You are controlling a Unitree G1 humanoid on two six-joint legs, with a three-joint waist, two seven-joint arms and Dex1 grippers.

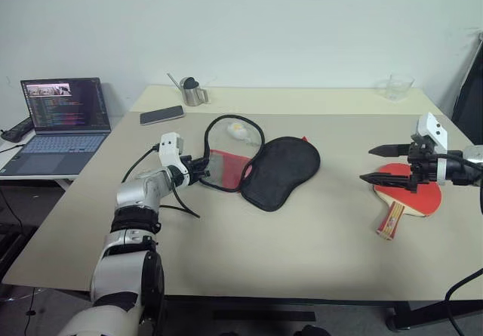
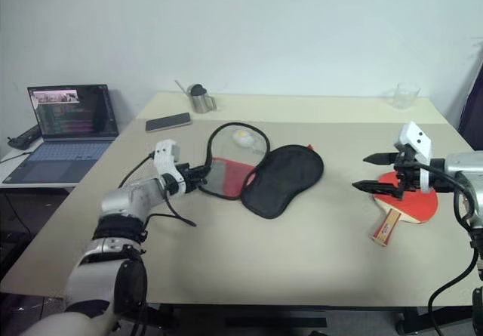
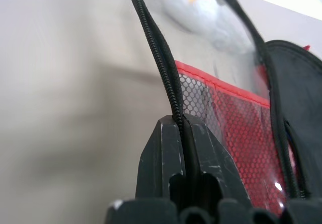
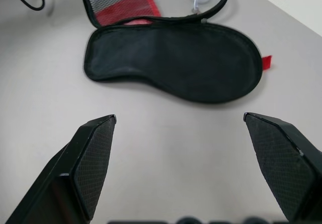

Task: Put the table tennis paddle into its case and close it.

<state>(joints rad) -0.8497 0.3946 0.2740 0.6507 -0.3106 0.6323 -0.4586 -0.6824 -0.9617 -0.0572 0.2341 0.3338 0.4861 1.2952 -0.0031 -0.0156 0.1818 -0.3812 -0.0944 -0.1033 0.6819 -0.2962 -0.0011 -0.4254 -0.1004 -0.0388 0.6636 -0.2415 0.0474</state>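
Black case [image 1: 279,171] rim pinched, left gripper [image 3: 183,133]

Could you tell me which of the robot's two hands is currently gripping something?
The left hand, clamped on the zipper edge of the case; the right hand hangs open above the paddle.

No legible text, brand, number or sign is found; lines on the laptop screen [image 1: 66,103] beside the counter [image 1: 302,238] and red markings on the table tennis paddle [image 1: 404,196] handle cannot be read.
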